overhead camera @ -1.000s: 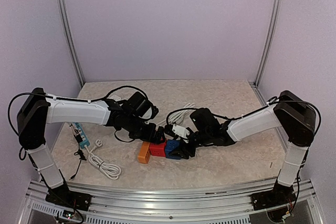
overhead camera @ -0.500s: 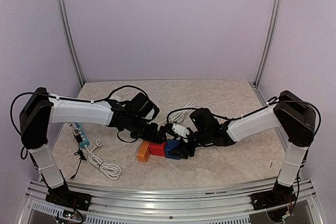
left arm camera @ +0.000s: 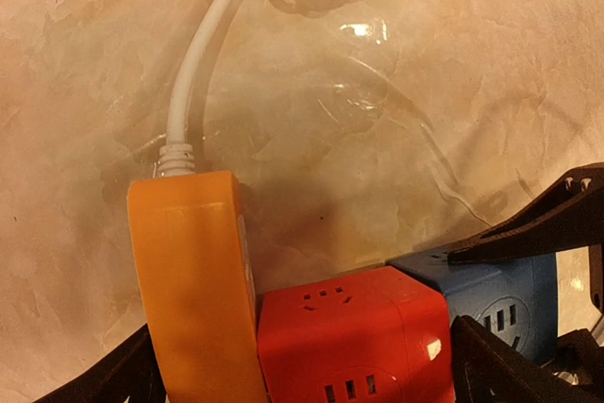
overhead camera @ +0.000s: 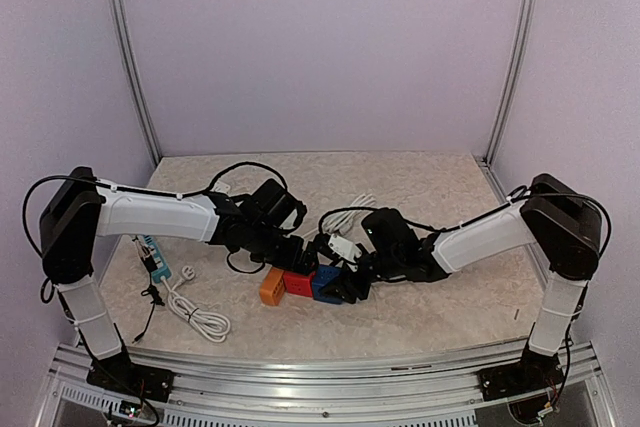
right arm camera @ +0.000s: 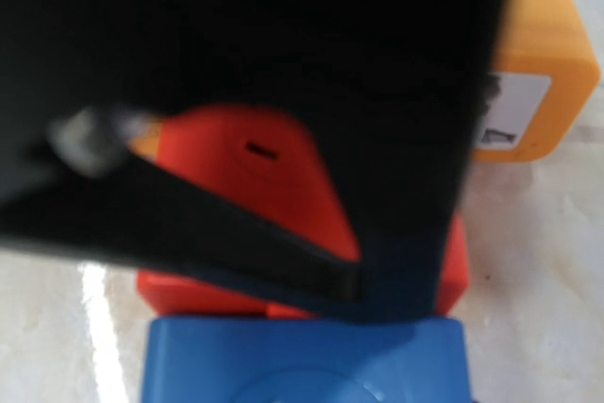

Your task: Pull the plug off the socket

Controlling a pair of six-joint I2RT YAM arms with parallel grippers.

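Three socket cubes sit joined in a row on the table: orange (overhead camera: 272, 288), red (overhead camera: 298, 284) and blue (overhead camera: 325, 282). The plug pins between them are hidden. A white cord (left arm camera: 203, 54) leaves the orange cube (left arm camera: 193, 280). My left gripper (overhead camera: 297, 260) is open, its dark fingers (left arm camera: 510, 370) straddling the orange and red cubes (left arm camera: 354, 337) from behind. My right gripper (overhead camera: 342, 285) is shut on the blue cube (left arm camera: 514, 294), one finger (left arm camera: 538, 224) lying along its top. In the right wrist view the blue cube (right arm camera: 302, 361) fills the bottom, and a blurred black finger covers part of the red cube (right arm camera: 245, 167).
A coiled white cord (overhead camera: 195, 312) and a teal power strip (overhead camera: 152, 252) lie at the left. More white cable (overhead camera: 350, 209) lies behind the cubes, and a small white block (overhead camera: 343, 247) sits by the right wrist. A metal rail (overhead camera: 320, 367) runs along the table's front edge.
My left arm has eased a little to the right, toward the cubes. The right arm and the three cubes have barely moved.
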